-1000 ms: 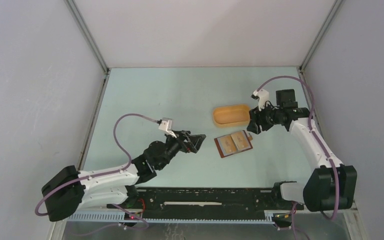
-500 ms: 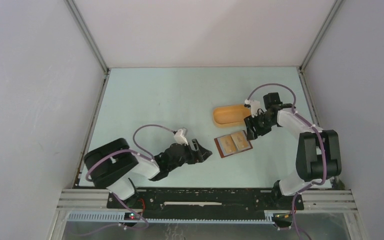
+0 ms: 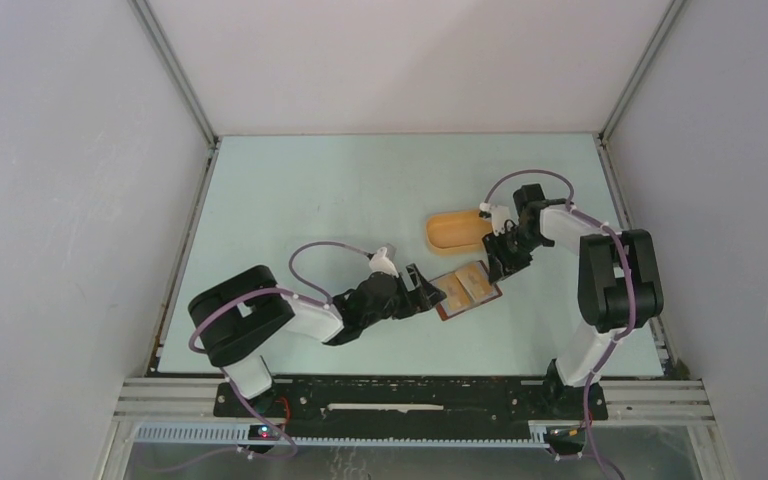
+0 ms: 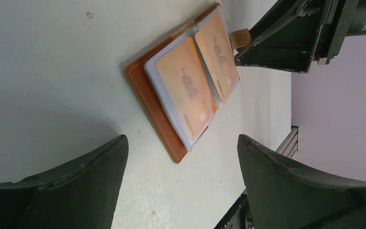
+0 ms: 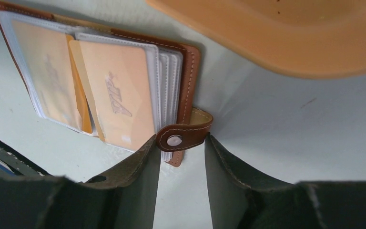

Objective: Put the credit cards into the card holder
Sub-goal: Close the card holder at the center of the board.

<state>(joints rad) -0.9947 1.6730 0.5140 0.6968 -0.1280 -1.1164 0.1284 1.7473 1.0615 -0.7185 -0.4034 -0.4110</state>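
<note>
Top external view: the brown leather card holder (image 3: 467,289) lies open and flat on the pale worktop (image 3: 340,200). Its clear sleeves (image 5: 169,71) hold cards (image 5: 116,95), one facing up on each side of the fold, with more sleeves stacked beneath. An orange tray (image 3: 460,228) sits just behind the card holder. The left tool (image 3: 425,290) is just beside the card holder's left edge, spread wide and holding nothing. The right tool (image 3: 505,265) is at its right edge, half closed, with the fingers (image 5: 143,162) flanking the snap strap (image 5: 183,136). Whether it truly pinches the strap I cannot tell.
</note>
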